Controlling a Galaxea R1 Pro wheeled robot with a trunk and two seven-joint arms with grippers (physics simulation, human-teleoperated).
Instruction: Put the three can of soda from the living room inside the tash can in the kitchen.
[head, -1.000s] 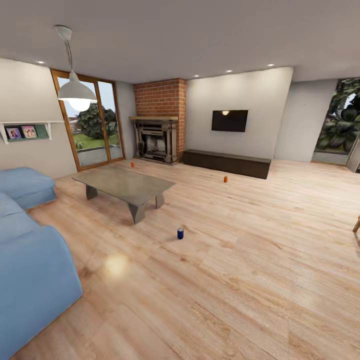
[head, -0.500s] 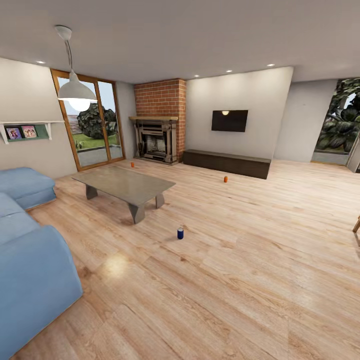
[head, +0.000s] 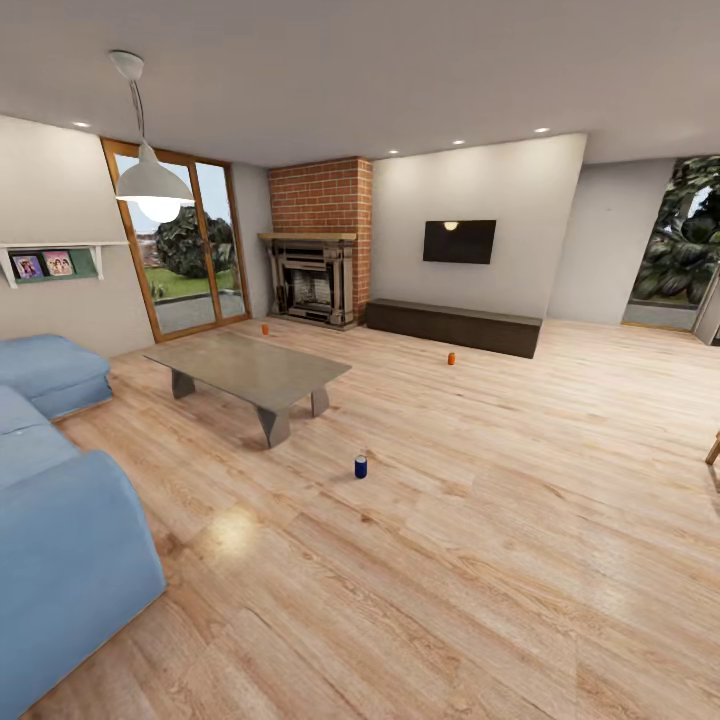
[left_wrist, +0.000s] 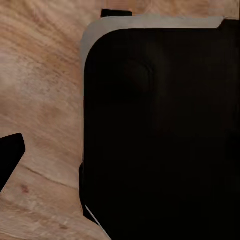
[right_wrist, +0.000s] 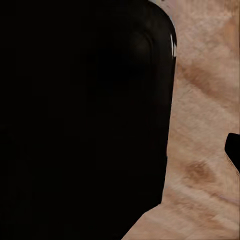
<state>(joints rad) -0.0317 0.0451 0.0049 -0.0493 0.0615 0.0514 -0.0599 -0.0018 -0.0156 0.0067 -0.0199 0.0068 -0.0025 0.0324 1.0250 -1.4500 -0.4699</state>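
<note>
I am in the living room. Three cans of soda stand upright on the wood floor. The dark blue can (head: 361, 466) is nearest, in front of the low table. One orange can (head: 451, 358) stands before the TV bench, and the other orange can (head: 265, 328) stands near the fireplace. The tash can and the kitchen are out of view. In the left wrist view a large black part of the robot (left_wrist: 160, 130) covers the floor, with a small dark tip (left_wrist: 10, 160) at the edge. The right wrist view has a similar black mass (right_wrist: 80, 115) and edge tip (right_wrist: 234, 150).
A grey low table (head: 250, 367) stands left of centre and a blue sofa (head: 60, 520) runs along the left. A brick fireplace (head: 312, 280), wall TV (head: 459, 241), dark bench (head: 453, 326) and glass doors (head: 185, 250) line the far walls. Open wood floor spreads to the right.
</note>
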